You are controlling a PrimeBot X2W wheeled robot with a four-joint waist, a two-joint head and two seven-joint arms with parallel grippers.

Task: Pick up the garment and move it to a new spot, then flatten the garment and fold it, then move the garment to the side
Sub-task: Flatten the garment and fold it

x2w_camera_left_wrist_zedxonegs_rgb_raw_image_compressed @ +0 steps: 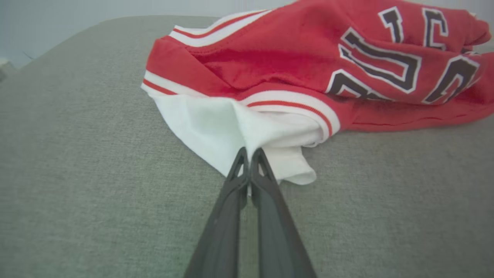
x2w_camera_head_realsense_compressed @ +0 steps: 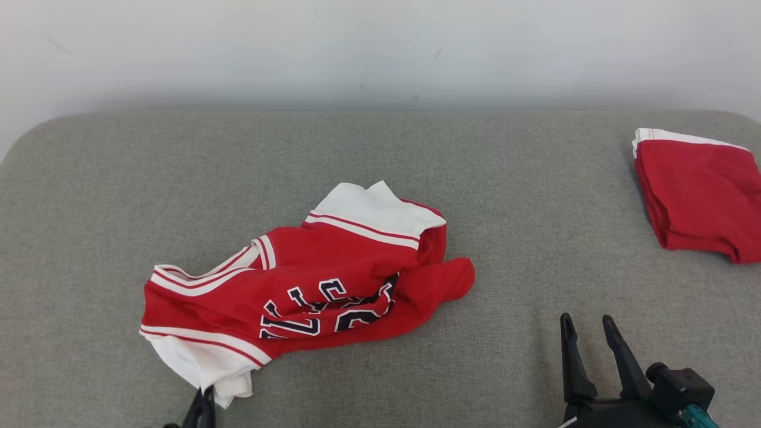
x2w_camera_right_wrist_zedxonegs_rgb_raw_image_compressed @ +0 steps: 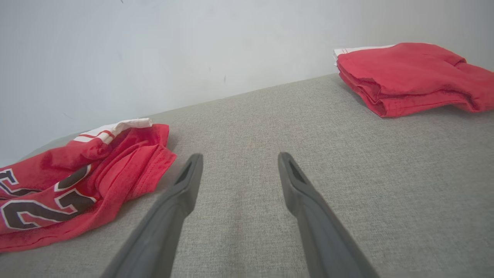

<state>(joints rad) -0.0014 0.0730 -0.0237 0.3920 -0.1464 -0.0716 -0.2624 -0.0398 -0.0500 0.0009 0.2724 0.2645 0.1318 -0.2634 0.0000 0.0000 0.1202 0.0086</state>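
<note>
None of the steps looks done: left tool [x2w_camera_left_wrist_zedxonegs_rgb_raw_image_compressed: 249, 154] clenched on the white hem [x2w_camera_left_wrist_zedxonegs_rgb_raw_image_compressed: 216, 131] of the crumpled red-and-white jersey [x2w_camera_head_realsense_compressed: 309, 279], lower left on the grey fabric surface [x2w_camera_head_realsense_compressed: 505, 178]; right tool [x2w_camera_head_realsense_compressed: 588, 324] released; moving, flattening, folding remain.

This looks like a plain indoor test space set up for handling clothes, more than a lived-in room, though that cannot be told for sure. The work surface is a wide pad [x2w_camera_head_realsense_compressed: 535, 178] covered in grey woven cloth, with rounded far corners, its far edge against a plain white wall [x2w_camera_head_realsense_compressed: 380, 47] marked by a few small scuffs. A crumpled red-and-white jersey [x2w_camera_head_realsense_compressed: 333, 267] lies toward the pad's near left, and a folded red garment [x2w_camera_head_realsense_compressed: 701, 190] sits at its right edge.
</note>
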